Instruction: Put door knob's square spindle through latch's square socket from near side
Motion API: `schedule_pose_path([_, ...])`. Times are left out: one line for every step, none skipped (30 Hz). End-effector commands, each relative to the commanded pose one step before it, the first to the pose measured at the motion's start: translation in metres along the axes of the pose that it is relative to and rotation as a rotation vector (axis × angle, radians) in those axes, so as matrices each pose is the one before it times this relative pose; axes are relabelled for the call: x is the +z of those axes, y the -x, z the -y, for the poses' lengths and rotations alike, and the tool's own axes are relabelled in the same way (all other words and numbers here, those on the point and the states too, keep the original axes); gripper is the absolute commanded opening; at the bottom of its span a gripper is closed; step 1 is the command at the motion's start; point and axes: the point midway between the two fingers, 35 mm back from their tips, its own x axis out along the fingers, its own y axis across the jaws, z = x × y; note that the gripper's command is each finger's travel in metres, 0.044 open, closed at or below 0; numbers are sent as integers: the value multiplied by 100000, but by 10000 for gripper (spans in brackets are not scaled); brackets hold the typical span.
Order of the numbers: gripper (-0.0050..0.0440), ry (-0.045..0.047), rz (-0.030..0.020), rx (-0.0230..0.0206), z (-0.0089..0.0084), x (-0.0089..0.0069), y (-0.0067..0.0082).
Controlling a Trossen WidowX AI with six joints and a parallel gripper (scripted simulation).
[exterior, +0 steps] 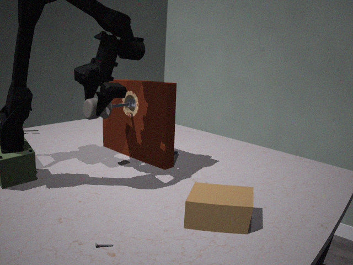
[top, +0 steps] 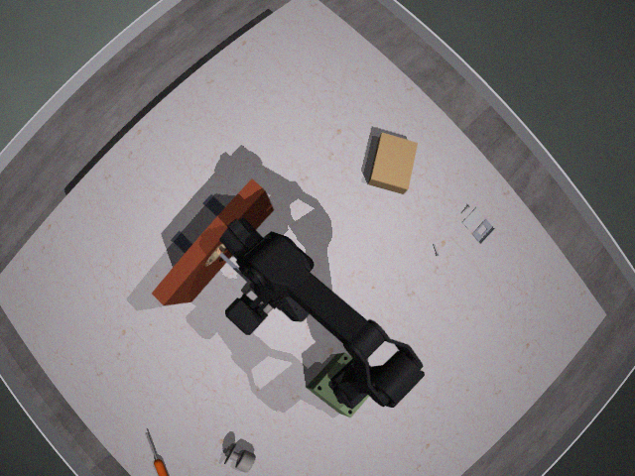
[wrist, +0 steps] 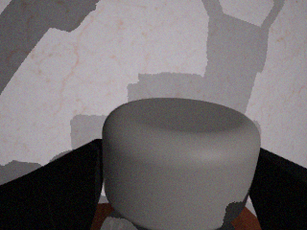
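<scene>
Gripper [exterior: 98, 104]: fingers clamped on the door knob [exterior: 90, 108], held level before the wood.
Spindle [exterior: 121, 105]: tip at the latch socket [exterior: 130, 104]; round plate well short of the panel.
Wood panel [exterior: 154, 120]: upright on the table [exterior: 113, 216].
Cardboard box [exterior: 219, 207]: well apart.

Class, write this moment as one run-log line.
gripper: shut on door knob | spindle: tip at latch socket | plate: not yet against wood
</scene>
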Motion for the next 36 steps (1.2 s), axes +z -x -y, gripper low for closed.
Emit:
schedule_pose_path([0,435,-700,-156,-23,-114,-89])
schedule_pose_path([0,26,-32,-5,0,-84,2])
schedule_pose_path([0,51,-63,-9,-1,-168,4])
schedule_pose_path([0,76,-95,-14,-2,-251,7])
schedule_pose_path([0,101,-125,-19,-2,-333,10])
schedule_pose_path([0,115,-142,-21,-2,-378,6])
schedule_pose_path([0,113,-140,-21,-2,-371,7])
schedule_pose_path([0,81,-100,-15,-1,-265,2])
schedule_pose_path([0,97,-319,1,14,-217,88])
schedule_pose_path([0,104,-391,3,23,-176,125])
schedule_pose_path([0,102,-402,-1,31,-121,143])
schedule_pose_path([0,86,-342,-11,35,-50,134])
schedule_pose_path([0,49,-172,-23,29,22,85])
schedule_pose_path([0,22,-33,-35,25,61,47])
schedule_pose_path([0,0,77,-48,22,91,19])
schedule_pose_path([0,-18,131,-55,18,105,0])
schedule_pose_path([0,0,0,0,0,0,0])
schedule_pose_path([0,0,0,0,0,0,0])
schedule_pose_path([0,-48,118,-55,8,97,-21])
schedule_pose_path([0,-58,136,-57,5,101,-28])
schedule_pose_path([0,-64,151,-55,3,103,-34])
schedule_pose_path([0,-66,159,-49,1,101,-39])
schedule_pose_path([0,-67,168,-42,-1,98,-45])
schedule_pose_path([0,-67,188,-37,-2,96,-51])
schedule_pose_path([0,-69,202,-31,-4,92,-56])
schedule_pose_path([0,-70,184,-23,-6,79,-53])
schedule_pose_path([0,-68,131,-13,-9,57,-40])
schedule_pose_path([0,0,1,0,0,0,0])
schedule_pose_path([0,-55,29,-1,-10,-23,-12])
schedule_pose_path([0,-60,18,1,-12,-52,-8])
schedule_pose_path([0,-69,13,2,-14,-76,-6])
schedule_pose_path([0,-67,8,2,-14,-83,-5])
schedule_pose_path([0,-47,-18,8,-11,-90,2])
schedule_pose_path([0,0,0,0,0,0,0])
schedule_pose_path([0,0,0,0,0,0,0])
schedule_pose_path([0,-36,-27,11,-8,-95,4])
